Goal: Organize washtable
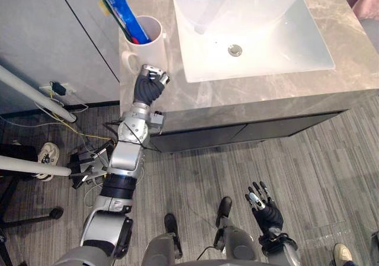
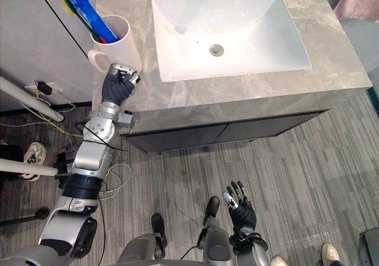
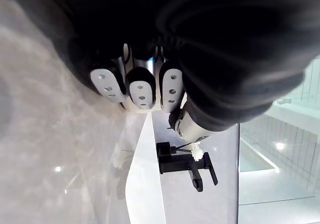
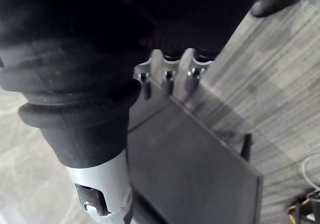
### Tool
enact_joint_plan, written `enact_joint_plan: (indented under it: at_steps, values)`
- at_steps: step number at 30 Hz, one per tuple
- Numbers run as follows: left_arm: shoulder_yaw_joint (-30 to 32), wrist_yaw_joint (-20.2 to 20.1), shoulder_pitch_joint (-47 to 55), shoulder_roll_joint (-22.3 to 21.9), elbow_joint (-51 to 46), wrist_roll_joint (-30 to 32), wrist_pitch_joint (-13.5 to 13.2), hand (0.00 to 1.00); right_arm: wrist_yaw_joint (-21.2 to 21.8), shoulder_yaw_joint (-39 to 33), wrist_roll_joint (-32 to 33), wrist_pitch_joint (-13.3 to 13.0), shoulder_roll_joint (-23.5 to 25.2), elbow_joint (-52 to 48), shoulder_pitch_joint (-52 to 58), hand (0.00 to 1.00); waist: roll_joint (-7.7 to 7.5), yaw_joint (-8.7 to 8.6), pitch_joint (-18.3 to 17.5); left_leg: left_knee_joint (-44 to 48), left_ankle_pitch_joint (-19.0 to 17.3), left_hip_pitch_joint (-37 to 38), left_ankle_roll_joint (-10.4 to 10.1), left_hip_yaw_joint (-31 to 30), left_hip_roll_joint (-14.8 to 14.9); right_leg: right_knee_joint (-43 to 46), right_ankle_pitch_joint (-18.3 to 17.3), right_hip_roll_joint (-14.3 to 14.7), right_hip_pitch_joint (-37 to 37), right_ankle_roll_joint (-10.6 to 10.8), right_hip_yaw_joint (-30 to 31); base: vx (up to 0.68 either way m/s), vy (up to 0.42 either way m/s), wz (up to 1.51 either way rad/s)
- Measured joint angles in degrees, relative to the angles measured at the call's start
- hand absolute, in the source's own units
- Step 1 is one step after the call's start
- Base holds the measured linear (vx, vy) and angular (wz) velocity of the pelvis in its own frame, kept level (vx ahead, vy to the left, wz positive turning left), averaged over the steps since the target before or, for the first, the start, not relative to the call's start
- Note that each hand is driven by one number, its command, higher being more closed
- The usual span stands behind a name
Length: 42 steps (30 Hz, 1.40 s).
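Left hand (image 1: 151, 81) is up on the table (image 1: 249, 94) near its front-left corner, clenched into a fist with nothing in it. The left wrist view shows the fingers (image 3: 141, 89) curled in under the dark cover, with bare marble past them. It sits just in front of the white mug (image 1: 148, 44), right beside it, but I can't tell if they touch. The mug stands upright at the table's left edge, handle towards the front-left. In it is a blue toothpaste tube (image 1: 121, 8) leaning out to the back-left, with a dark-green toothbrush (image 1: 115, 20) alongside it at the same lean, and something red (image 1: 136, 39) low at the rim, too small to identify. The white rectangular sink (image 1: 278, 17) takes the middle and right of the table, drain (image 1: 235, 50) near its centre. The basin looks bare apart from the drain. A black faucet (image 3: 185, 164) is at the table's back edge behind the sink, with a small white tuft of something next to it in the left wrist view; can't tell what it is. The right hand (image 1: 265, 204) hangs low over the grey striped floor (image 1: 195, 183), well clear of the table, released, fingers (image 4: 167, 79) straight and slightly spread, holding nothing. The dark cabinet front (image 1: 237, 133) runs under the table's front edge. A person's shoe (image 1: 48, 154) is on the floor off to the left, and another (image 1: 342, 253) is at the far right.
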Motion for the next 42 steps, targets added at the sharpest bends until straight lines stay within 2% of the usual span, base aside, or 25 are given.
enact_joint_plan:
  at_steps: [8, 16, 26, 31, 40, 42]
  values:
    - [-1.6, 0.0, -4.13, 4.3, 4.17, 0.15, 0.28, 1.0, 0.08, 1.41, 0.02, -0.02, -0.5, 0.0, 0.11, 0.0, 0.07, 0.0, 0.38, 0.2, 0.0, -0.23, 0.0, -0.25, 0.2, 0.0, 0.0, -0.17, -0.05, 0.0, -0.08, 0.0, 0.0, 0.0]
    - [-5.34, 0.05, -10.86, 6.21, 9.88, 0.13, 1.35, 1.0, 0.11, 2.37, 0.02, -0.02, -0.6, -0.09, 0.22, 0.0, -0.32, 0.05, 0.88, 0.66, 0.01, -0.59, 0.01, -0.53, 0.24, 0.0, 0.02, -0.17, -0.03, -0.02, -0.17, -0.01, 0.003, 0.02]
    - [-7.67, 0.19, -17.65, 8.11, 15.38, 0.01, 1.64, 1.0, 0.08, 2.58, 0.26, -0.06, -0.6, -0.61, 0.73, 0.0, -0.78, -0.69, 2.34, 0.78, 0.0, -0.59, 0.01, -0.28, 0.27, -0.01, 0.2, -0.16, -0.19, -0.22, 0.08, 0.0, 0.001, 0.0]
    - [-9.1, 1.32, -23.53, 11.15, 20.17, -0.27, 1.68, 1.0, -0.01, 3.07, 0.76, -0.15, -0.59, -2.24, 1.44, 0.0, -1.1, -1.29, 3.5, 1.56, 0.01, -1.82, 0.02, 0.03, 0.32, -0.01, 0.81, -0.15, -1.42, -0.72, 0.67, -0.01, 0.005, -0.04]
    - [-12.47, 1.81, -33.39, 15.93, 28.75, -0.46, 2.44, 1.0, -0.01, 3.6, 2.14, -2.27, -0.6, -2.81, 1.88, 0.0, -1.15, -1.59, 4.37, 2.39, 0.02, -4.16, 0.04, 0.7, 0.44, -0.01, 1.63, -0.1, -3.83, -1.23, 1.62, -0.01, 0.011, -0.04]
    - [-13.67, 2.43, -35.48, 17.73, 29.16, -0.42, 2.43, 1.0, -0.01, 3.59, 2.55, -2.39, -0.6, -2.82, 1.88, 0.0, -1.23, -1.65, 5.46, 2.57, 0.03, -4.4, 0.05, 0.76, 0.49, -0.02, 1.89, -0.05, -4.08, -1.57, 1.71, 0.0, 0.0, 0.0]
